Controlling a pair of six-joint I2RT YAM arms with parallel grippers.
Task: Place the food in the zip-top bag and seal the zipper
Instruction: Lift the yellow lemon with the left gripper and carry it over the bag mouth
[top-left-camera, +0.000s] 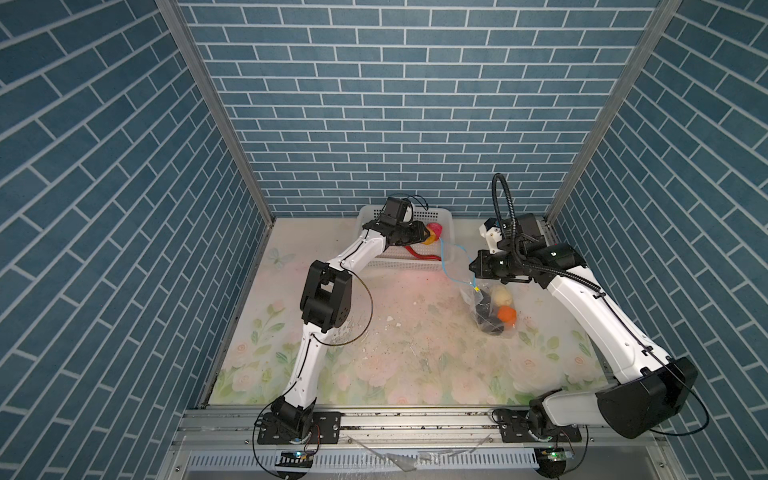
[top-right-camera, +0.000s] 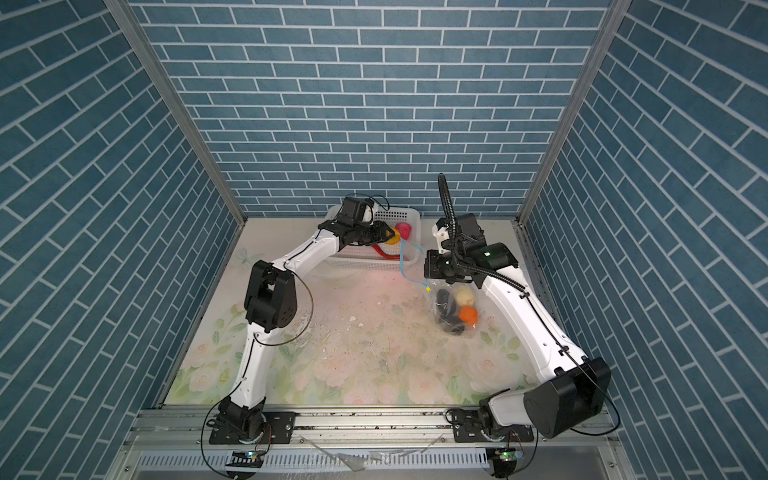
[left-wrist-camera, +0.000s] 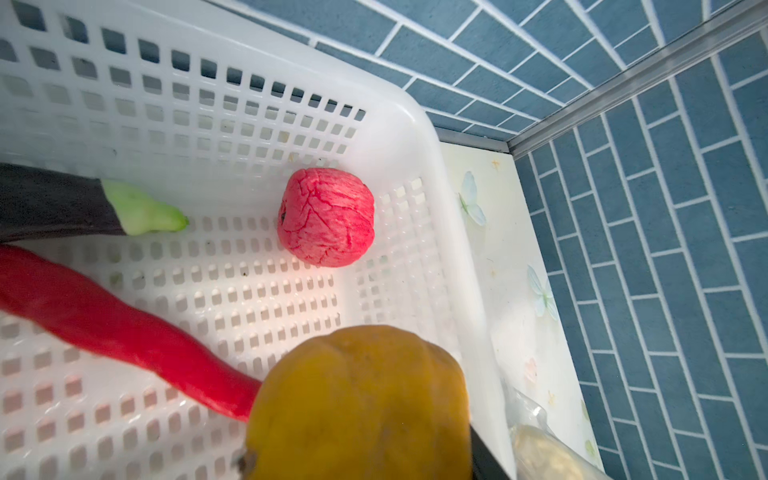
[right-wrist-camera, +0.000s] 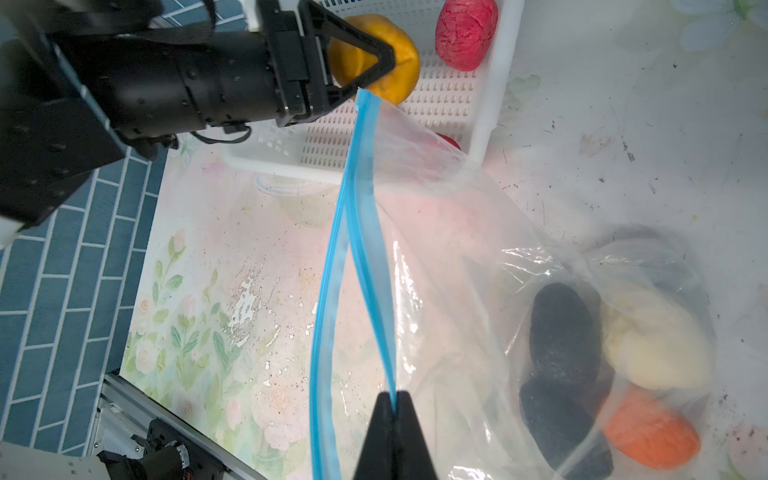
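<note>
Yellow-orange piece (left-wrist-camera: 357, 403) is gripped by left end effector (right-wrist-camera: 376, 54), zipper (right-wrist-camera: 358, 166) pinched by right end effector (right-wrist-camera: 393, 401); the narrow mouth could be missed.

Bright even light, soft shadows, glare on zip-top bag (right-wrist-camera: 519, 253), foreground blurred

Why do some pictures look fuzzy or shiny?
Left wrist view: the yellow-orange piece, close to the lens, looks soft, the red chilli smeared. Right wrist view: glare streaks the zip-top bag; the right gripper on the zipper is a dark silhouette. Both top views: brick walls splay, wide-lens distortion.
</note>
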